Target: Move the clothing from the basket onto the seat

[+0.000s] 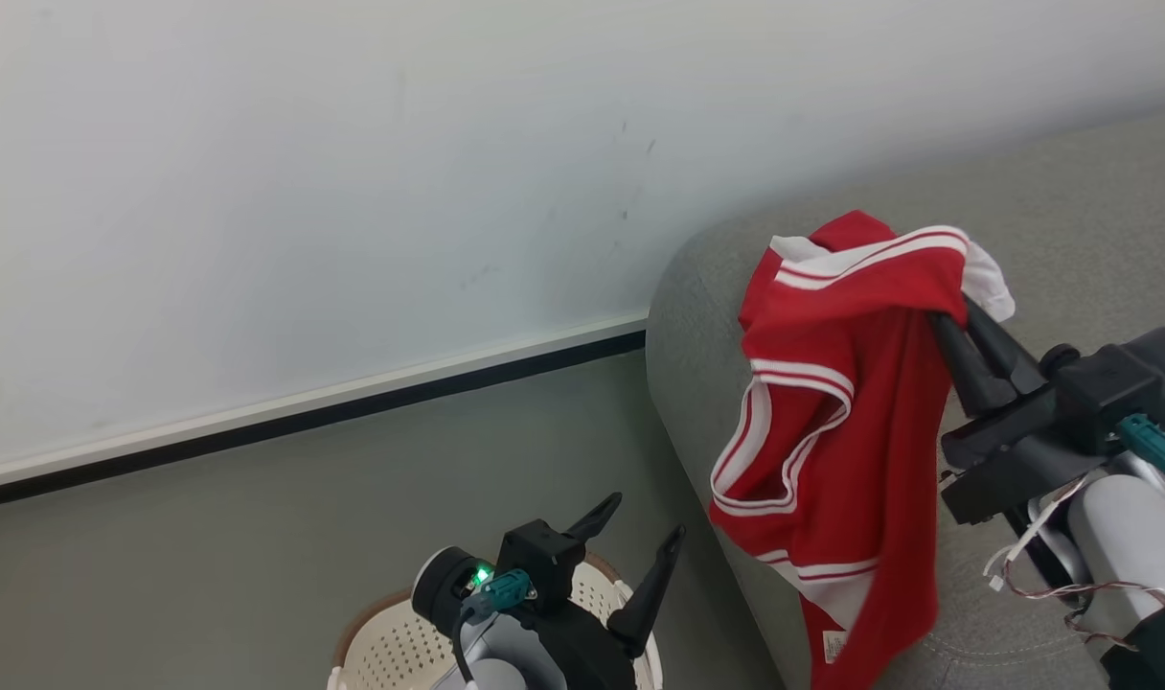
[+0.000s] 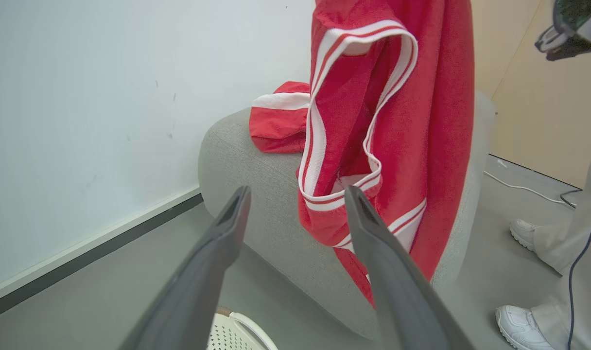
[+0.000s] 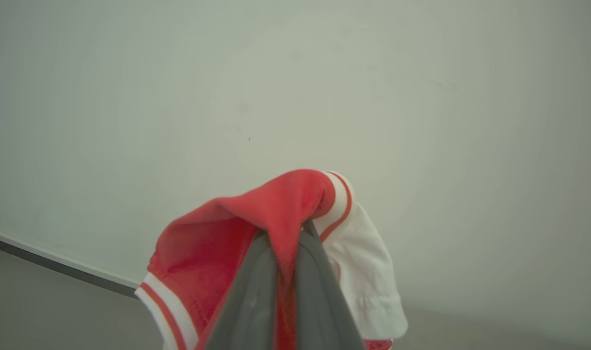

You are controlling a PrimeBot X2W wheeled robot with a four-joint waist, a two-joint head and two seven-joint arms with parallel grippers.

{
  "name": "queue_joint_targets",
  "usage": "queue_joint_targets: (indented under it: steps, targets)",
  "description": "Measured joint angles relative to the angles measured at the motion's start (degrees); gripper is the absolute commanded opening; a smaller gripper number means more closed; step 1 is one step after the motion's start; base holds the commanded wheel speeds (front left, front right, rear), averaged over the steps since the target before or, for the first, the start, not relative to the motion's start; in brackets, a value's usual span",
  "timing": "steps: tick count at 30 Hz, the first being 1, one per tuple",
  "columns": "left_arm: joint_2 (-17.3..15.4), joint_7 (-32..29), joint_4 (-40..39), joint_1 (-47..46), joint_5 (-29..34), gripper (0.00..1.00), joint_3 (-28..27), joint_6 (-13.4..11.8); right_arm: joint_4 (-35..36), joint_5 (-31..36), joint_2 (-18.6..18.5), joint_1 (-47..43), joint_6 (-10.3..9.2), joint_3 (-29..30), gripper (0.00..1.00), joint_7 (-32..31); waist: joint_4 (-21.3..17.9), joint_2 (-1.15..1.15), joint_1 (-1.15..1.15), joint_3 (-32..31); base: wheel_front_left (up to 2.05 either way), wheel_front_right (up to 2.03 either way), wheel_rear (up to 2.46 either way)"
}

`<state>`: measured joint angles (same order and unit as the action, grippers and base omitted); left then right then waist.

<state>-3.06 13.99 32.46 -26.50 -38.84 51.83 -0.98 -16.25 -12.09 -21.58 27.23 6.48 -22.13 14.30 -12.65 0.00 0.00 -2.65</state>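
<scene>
R pincer: right pincer (image 1: 948, 316) clamped hard on a fold of the red garment (image 1: 832, 422), both fingers squeezed together w/ cloth between. Wrist cam agrees: right pincer (image 3: 285, 232) closed on the fabric, a white-striped band bunched over the tips.

Held garment: up in the air by the rounded corner of the seat (image 1: 1071, 220), hanging long from the grip. It's clear of the basket, and the lower end drops past the seat's edge. White stripes + trim loop down the front, small white label (image 1: 832, 644) near the low hem. Touching the cushion or just in front of it? Can't tell.

2nd garment: 2nd red garment (image 2: 278, 121), white band across it, lying crumpled on top of the seat, just behind the hanging 1.

L pincer: left pincer (image 1: 645, 517) spread wide, nothing between its 2 fingers, low in head view, right above the basket (image 1: 391, 656). On its own wrist cam it points at the seat's side and the hanging cloth. Head view shows a gap between it and the cloth.

Basket: cream, perforated, brown rim, on the floor (image 1: 209, 537) by the seat's end. Partly in frame, contents can't tell.

Surroundings: pale wall (image 1: 305, 192) w/ dark skirting (image 1: 305, 414). Left wrist cam also has a person's white shoes (image 2: 521, 328) at the right and a thin cable (image 2: 519, 187) on the floor.
</scene>
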Motion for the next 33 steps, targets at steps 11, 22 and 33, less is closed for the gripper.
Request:
queue_joint_targets:
  steps: [11, 22, 33]
  targets:
    - [0.0, 0.2, -1.7, -0.1, 0.8, 1.0, 2.8, 0.1, 5.3, -0.3, -4.6, 7.7, -0.15, 4.6, 0.0, -1.9, 1.0, 0.0, 0.0, 4.3, 0.0, 0.0, 0.0]
    - [0.0, 0.3, -5.6, -6.0, 4.0, 1.0, 2.7, -0.6, 1.1, -1.8, -9.8, 26.7, -0.09, 11.4, 0.0, -5.4, 3.3, 0.0, 0.0, 12.2, 0.0, 0.0, 0.0]
    - [-0.2, 0.3, -10.9, -12.2, 7.8, 1.0, 2.7, -1.0, -10.9, -0.8, -16.3, 38.8, -0.09, 13.7, 0.0, -8.8, 6.1, 0.0, 0.01, 21.2, 0.0, 0.0, 0.0]
